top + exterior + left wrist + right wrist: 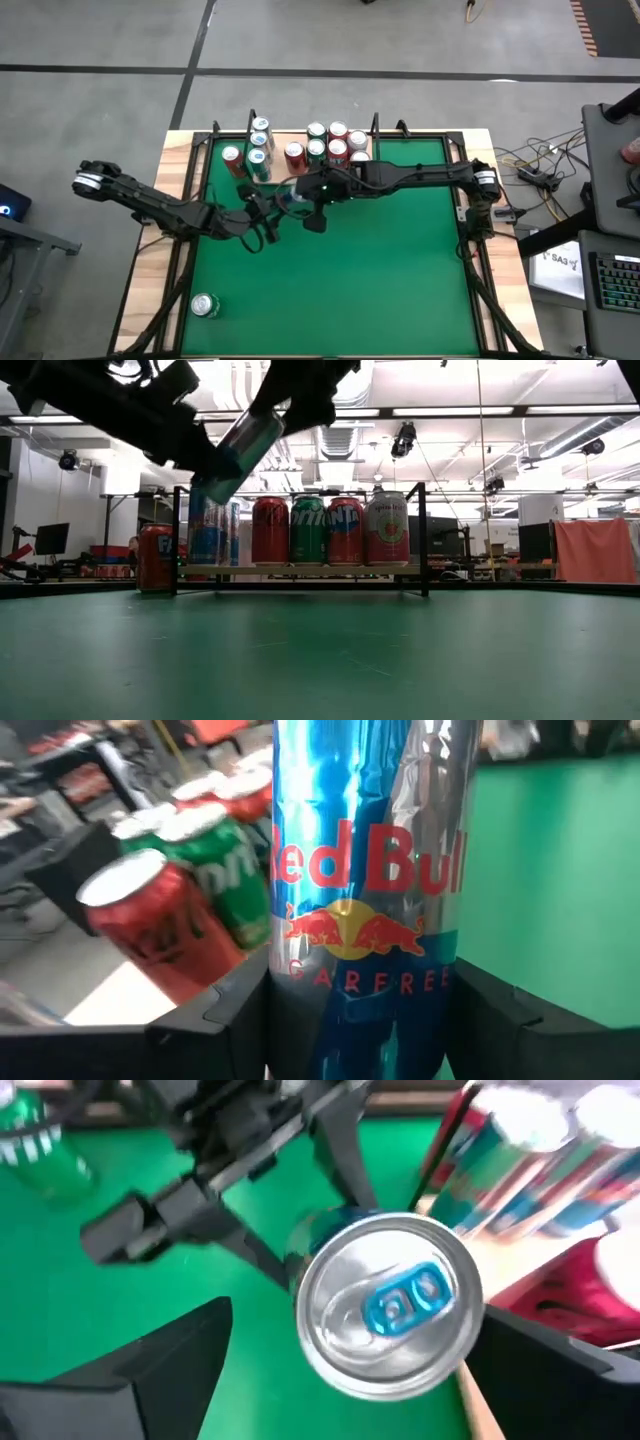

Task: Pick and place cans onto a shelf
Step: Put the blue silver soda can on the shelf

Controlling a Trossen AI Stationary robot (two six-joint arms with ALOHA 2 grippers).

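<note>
While the left pincer (pixel 277 212) grips a blue can (pixel 365 890) — tilted — shelved cans (pixel 328 531) stand behind.

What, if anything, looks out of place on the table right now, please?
One green can sits alone near the table edge opposite the shelf, on the left arm's side, far from the other cans. The blue can hangs tilted in mid-air, gripped by the left gripper.

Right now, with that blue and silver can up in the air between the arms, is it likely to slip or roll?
The blue and silver can looks glossy, so probably slippery. It hangs tilted in the left gripper, so it might tip if set down that way. Round-bodied, it would likely roll.
</note>
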